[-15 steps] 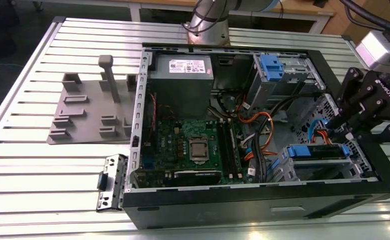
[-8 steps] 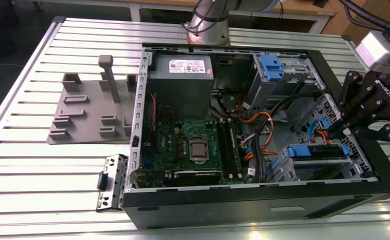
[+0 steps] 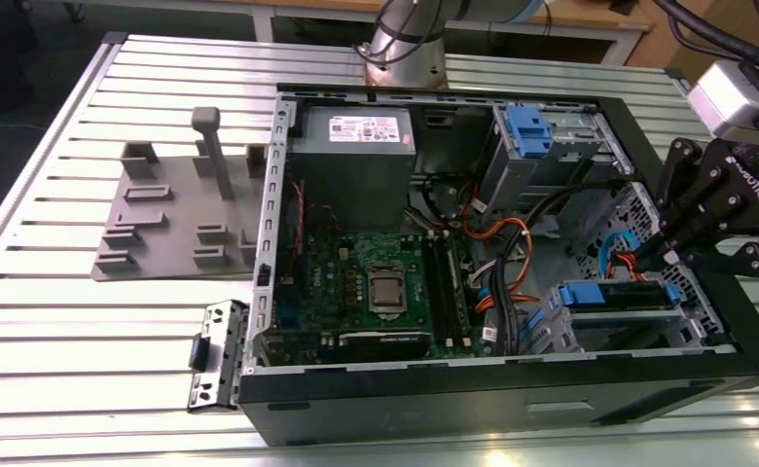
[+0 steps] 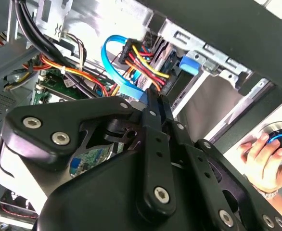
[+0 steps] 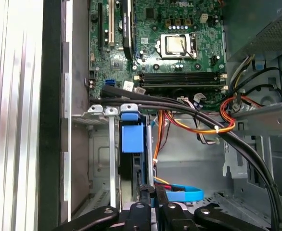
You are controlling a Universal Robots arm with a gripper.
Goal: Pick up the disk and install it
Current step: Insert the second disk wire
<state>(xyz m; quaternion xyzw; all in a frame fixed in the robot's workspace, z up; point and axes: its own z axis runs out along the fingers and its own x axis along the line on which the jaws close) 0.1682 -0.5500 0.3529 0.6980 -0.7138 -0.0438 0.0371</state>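
1. The open computer case point(image 3: 510, 404) lies on a slatted metal table point(image 3: 42, 321). It takes up the middle and the exterior view's right.
2. The case has tall walls all round. There is open room above it, but inside it is crowded.
3. The claw point(image 3: 669, 255) is black, made of flat bars and bolts. It hangs just inside the case wall on the exterior view's right.
4. In the second wrist view its two fingers point(image 4: 152, 113) are nearly closed, most likely with something thin between them.
5. The disk point(image 3: 620, 295) sits low in the lower right of the exterior view. It is in a grey metal bay, with blue plastic rails along its sides.
6. The claw tip is just above the disk's end, near a blue ribbon cable point(image 4: 113, 67) and a bunch of red and yellow wires point(image 4: 143, 65). I cannot tell if the claw touches the disk.
7. The green board point(image 3: 373, 287) is flat and bumpy, with a shiny square in its middle.
8. A grey box point(image 3: 351, 146) sits at the upper middle.
9. A grey plastic stand point(image 3: 172, 209) is on the table at the left, well apart from the case.
10. A hand point(image 4: 259, 154) rests on a round knob outside the case.
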